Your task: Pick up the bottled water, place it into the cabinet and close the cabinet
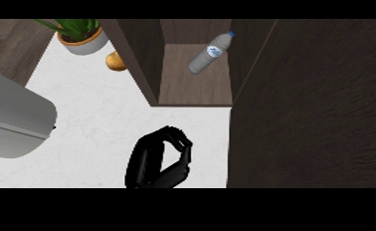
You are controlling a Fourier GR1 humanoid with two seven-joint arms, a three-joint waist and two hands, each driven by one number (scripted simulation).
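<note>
Water bottle (211, 52) lying tilted on cabinet (195, 83) shelf, toward back right corner. One hand (160, 158) showing low, fingers curled, holding nothing. Door (301, 105) standing open; closing remaining.

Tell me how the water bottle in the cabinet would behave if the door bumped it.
The water bottle appears to lie tilted on the cabinet shelf, so its round body would probably roll. It looks like clear thin plastic: likely light and slightly squashy, unlikely to break.
</note>
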